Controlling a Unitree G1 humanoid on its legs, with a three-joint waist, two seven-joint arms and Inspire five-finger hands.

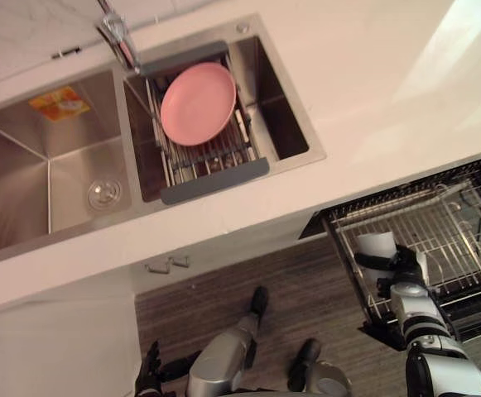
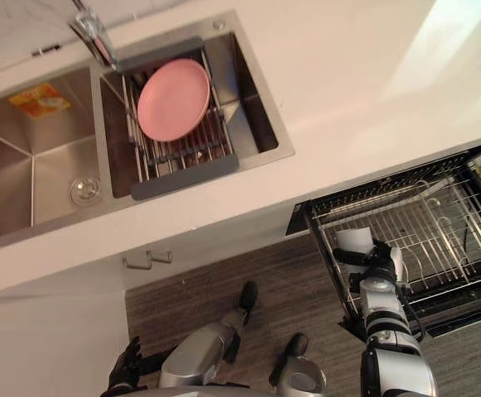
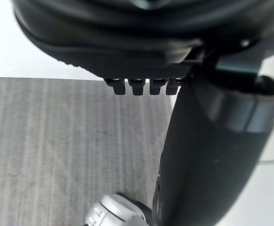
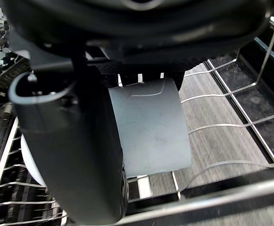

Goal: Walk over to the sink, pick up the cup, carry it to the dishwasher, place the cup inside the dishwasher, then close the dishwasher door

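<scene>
- White kitchen counter (image 1: 372, 99), with the dishwasher rack (image 1: 451, 219) pulled out below its edge.
- Cup (image 1: 376, 246) sits in the right hand (image 1: 399, 271), thumb and fingers curled round it.
- Rack wires lie right under that hand.
- Left hand (image 1: 149, 374) hangs loose and idle.
- Risk: letting go over uneven wires tips the cup, and a rack left out blocks the door.

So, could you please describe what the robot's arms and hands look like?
The left arm and right arm are silver-grey, made of rounded segments with ribbed joints. The left hand and right hand are black, each with a bulky palm and thick thumb.
</scene>
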